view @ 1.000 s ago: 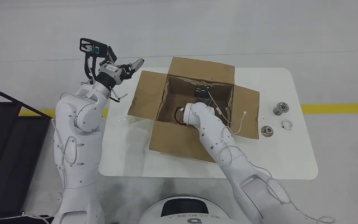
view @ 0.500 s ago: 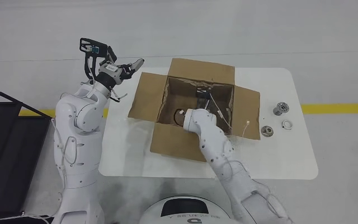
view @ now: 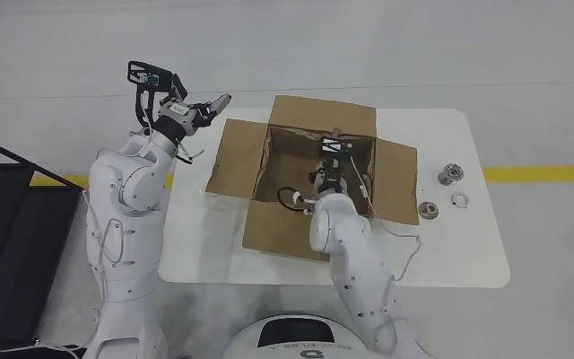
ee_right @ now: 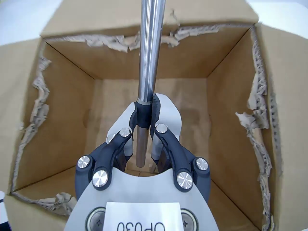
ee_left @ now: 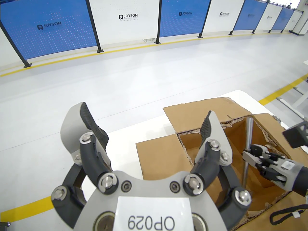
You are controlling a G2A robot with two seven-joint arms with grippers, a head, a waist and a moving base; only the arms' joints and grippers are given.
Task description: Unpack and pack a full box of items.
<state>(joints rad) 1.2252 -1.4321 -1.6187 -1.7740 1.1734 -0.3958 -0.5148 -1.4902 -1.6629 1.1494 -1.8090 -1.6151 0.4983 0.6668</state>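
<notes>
Steel rod [ee_right: 151,37] pinched upright in my right claw [ee_right: 145,111], frame centre, likely to clear cardboard box [ee_right: 60,97] walls. Left claw [ee_left: 146,114] spread, empty.

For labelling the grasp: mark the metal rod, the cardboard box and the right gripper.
metal rod [ee_right: 151,37]: right wrist view, on the bare shaft above the pads.
cardboard box [view: 235,154]: top view, on an outspread side flap.
right gripper [ee_right: 146,108]: right wrist view, midway between the fingertips clamped on the rod.

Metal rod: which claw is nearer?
Right. The right claw is shut on the rod, down in the box; the left claw hangs open outside the box, off to one side, touching nothing.
</notes>
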